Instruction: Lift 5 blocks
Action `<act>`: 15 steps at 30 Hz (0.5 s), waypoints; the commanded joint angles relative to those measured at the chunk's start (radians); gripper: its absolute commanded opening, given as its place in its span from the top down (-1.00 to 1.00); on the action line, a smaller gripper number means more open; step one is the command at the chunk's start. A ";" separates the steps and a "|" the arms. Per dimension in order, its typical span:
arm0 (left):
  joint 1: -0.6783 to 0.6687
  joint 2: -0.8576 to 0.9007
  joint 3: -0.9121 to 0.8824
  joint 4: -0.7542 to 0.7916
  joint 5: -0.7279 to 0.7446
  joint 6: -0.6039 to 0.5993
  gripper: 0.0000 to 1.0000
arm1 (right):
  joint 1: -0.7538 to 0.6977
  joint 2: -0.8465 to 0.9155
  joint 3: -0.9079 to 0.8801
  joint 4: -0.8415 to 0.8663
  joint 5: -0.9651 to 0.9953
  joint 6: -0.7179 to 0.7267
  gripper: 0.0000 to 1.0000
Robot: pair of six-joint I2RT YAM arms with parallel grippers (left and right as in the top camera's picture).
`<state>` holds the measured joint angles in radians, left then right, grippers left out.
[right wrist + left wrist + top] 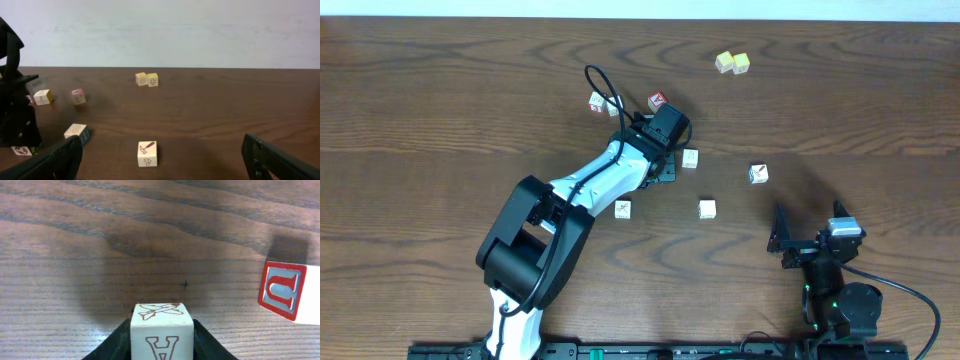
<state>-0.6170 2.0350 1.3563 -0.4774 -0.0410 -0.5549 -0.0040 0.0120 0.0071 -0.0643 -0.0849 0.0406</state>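
**Overhead view.** The left arm [590, 185] reaches from the near edge to the middle of the tabletop [420, 120]. The left gripper [663, 158] points downward, and its own body hides its jaws in this view.

Six blocks are visible on the wood:
- One block [691, 158] lies just right of the left gripper.
- One block [758, 174] lies farther right.
- One block [707, 209] lies toward the near edge.
- One block [622, 209] lies beside the left arm.
- Two blocks lie beyond the left arm, toward the far edge.

A red-faced cube [657, 101] lies just beyond the left gripper. Two yellow cubes [732, 63] touch each other near the far edge, right of centre. The right gripper [810, 228] is near the near right corner, with its jaws spread wide and nothing between them.

**Left wrist view.** The lettered block [161, 330] sits between the fingers [112, 347], which are closing on both of its sides. It has an aeroplane mark on top and a letter on its near face. Whether it is off the tabletop cannot be told. The red-faced cube [282, 292] lies to the right, apart from it.

**Right wrist view.** The right gripper [165, 160] has its jaws spread. One block [147, 153] rests on the tabletop ahead of it, untouched. Another block [76, 131] lies to the left. Farther off are a block [43, 96] and the red-faced cube [77, 96]. The yellow cubes [147, 79] are near the far edge.
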 commanded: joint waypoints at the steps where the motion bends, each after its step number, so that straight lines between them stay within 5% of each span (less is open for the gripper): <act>1: 0.003 -0.006 -0.006 -0.017 -0.011 -0.008 0.41 | 0.001 -0.005 -0.002 -0.005 0.006 0.007 -0.98; 15: 0.002 -0.061 0.009 -0.173 0.246 -0.037 0.42 | 0.001 -0.005 -0.002 -0.005 0.006 0.006 -0.98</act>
<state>-0.6170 2.0079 1.3571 -0.6170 0.0933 -0.5583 -0.0040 0.0120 0.0071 -0.0647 -0.0849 0.0406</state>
